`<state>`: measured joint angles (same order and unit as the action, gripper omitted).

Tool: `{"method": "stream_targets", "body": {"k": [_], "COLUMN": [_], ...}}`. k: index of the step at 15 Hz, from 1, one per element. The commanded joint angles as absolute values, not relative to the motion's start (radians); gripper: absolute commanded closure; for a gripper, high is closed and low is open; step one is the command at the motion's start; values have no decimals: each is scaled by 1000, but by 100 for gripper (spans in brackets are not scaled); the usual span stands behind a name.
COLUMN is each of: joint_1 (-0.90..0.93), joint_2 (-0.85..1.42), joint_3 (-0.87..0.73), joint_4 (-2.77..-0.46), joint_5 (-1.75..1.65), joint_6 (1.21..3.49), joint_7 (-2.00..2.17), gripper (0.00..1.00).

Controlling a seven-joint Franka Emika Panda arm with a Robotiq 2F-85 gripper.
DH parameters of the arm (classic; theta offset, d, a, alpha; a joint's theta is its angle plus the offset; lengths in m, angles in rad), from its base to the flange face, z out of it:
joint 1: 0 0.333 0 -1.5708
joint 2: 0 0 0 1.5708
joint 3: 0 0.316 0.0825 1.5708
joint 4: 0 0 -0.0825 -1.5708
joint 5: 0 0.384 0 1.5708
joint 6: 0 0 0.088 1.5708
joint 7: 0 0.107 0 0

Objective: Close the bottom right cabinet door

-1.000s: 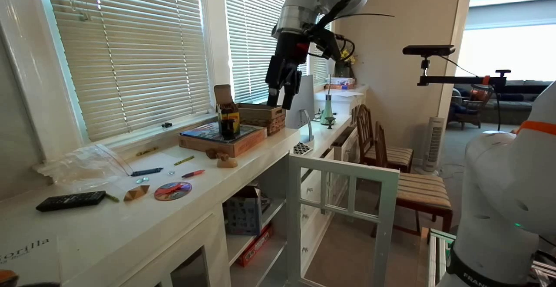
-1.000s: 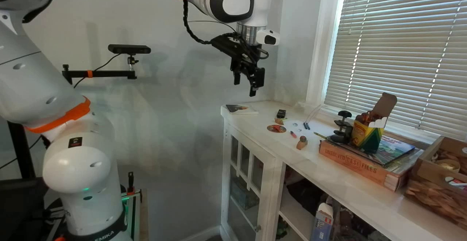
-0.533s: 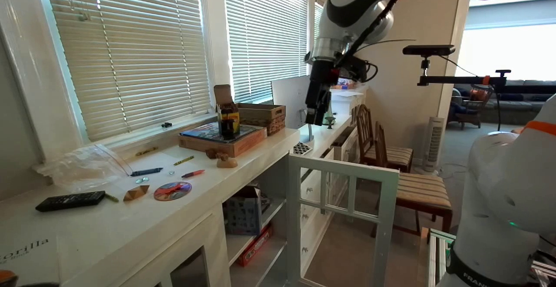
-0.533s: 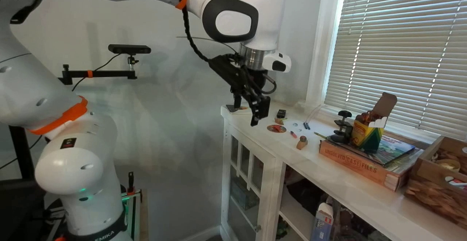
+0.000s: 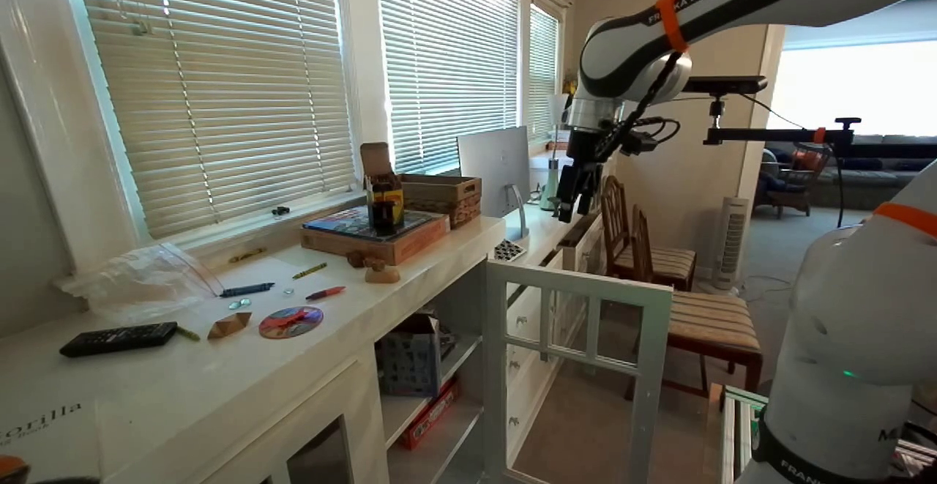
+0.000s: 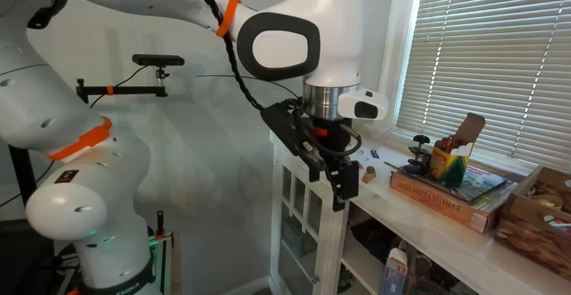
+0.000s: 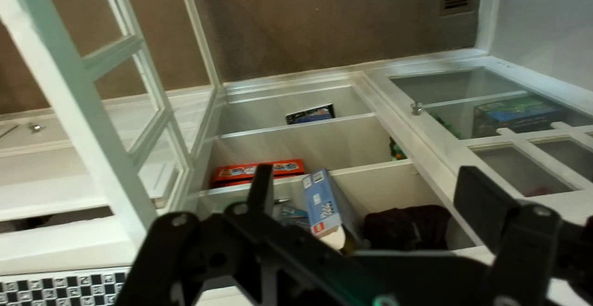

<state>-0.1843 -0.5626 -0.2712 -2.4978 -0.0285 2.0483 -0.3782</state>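
The bottom right cabinet door, a white frame with panes and crossbars, stands swung wide open from the cabinet. It also shows at the left of the wrist view, and is out of view in the exterior view that shows the closed door. My gripper is black, open and empty. It is above the door's top rail level in that exterior view, apart from the door. In an exterior view the gripper hangs in front of the counter edge. In the wrist view the jaws are wide apart, with the door to their left.
The open cabinet holds a blue box and a red box on shelves. A closed glass door is beside it. The counter bears a crayon box. Drawers and wooden chairs stand beyond the open door.
My gripper has moved down, away from the windows and rightward in both exterior views, staying above counter height. The cabinet door has not moved.
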Motion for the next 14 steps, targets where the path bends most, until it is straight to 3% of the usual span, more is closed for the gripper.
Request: {"method": "stream_targets", "body": {"k": [1,14], "joint_1": [-238,-245], "joint_2": [-504,-491], "joint_3": [-300,-317], "joint_4": [-2497,-2485], "joint_5": [-152,-157], "joint_6": [2169,2130], "joint_7": [-389,-388], "gripper": [0,0]}}
